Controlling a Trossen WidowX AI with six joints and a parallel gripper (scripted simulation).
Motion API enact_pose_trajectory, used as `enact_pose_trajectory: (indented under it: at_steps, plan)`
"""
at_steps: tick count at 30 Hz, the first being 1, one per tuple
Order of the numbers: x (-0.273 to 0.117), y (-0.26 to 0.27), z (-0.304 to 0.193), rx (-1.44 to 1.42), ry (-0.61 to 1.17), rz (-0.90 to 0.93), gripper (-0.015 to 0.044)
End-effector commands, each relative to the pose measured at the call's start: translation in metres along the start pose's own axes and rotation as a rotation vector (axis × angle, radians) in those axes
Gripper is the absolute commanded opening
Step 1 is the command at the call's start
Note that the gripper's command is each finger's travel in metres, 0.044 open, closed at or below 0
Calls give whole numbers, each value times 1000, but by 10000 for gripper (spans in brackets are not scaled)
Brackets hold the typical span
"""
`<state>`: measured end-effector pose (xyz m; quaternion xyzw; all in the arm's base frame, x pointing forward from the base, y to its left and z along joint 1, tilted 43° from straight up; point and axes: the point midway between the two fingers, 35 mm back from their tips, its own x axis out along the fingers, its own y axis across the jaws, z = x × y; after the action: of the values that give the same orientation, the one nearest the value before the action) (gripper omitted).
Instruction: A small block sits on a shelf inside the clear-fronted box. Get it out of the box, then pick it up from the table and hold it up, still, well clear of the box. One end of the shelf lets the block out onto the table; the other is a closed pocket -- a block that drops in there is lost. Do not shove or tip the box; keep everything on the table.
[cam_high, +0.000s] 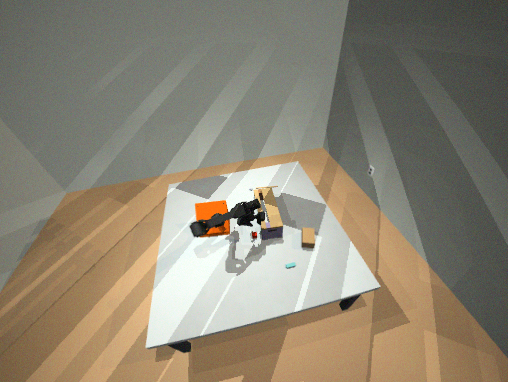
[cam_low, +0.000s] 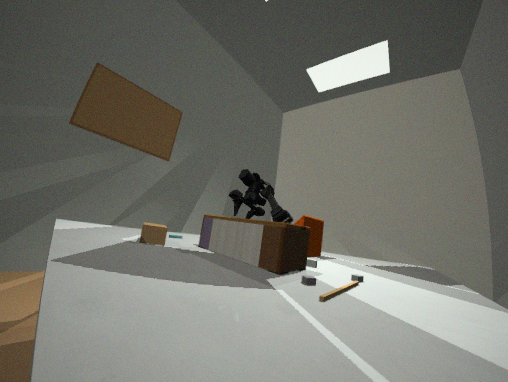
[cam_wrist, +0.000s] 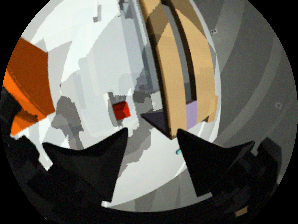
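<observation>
Apparently the fingers of the gripper (cam_high: 254, 220) (cam_low: 242, 215) (cam_wrist: 153, 131) stand apart with nothing between them, above the front side of the box (cam_high: 274, 215) (cam_low: 285, 247) (cam_wrist: 175, 75). The red block (cam_high: 254, 235) (cam_wrist: 121, 109) looks to be out, just beside the box's dark end. Pickup seems in hand: align over it, descend clear of the box, then close.

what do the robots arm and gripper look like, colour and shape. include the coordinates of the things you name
The arm (cam_high: 220, 220) (cam_low: 266, 192) is black all over, built of chunky jointed segments with a rounded lump at the joints. The gripper (cam_wrist: 153, 132) is black too, with two wedge-shaped fingers that taper to points. No cables or markings can be made out in these views.
</observation>
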<state>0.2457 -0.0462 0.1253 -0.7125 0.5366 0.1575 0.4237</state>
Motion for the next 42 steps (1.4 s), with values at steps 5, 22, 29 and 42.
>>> enact_pose_trajectory:
  at_steps: [5, 22, 29, 42]
  plan:
    - [23, 16, -2, 1143, 5, 31, 285]
    - [38, 24, -4, 2091, 31, 31, 285]
    - [42, 27, -5, 2477, 36, 28, 285]
    - [51, 31, -10, 3208, 47, -3, 285]
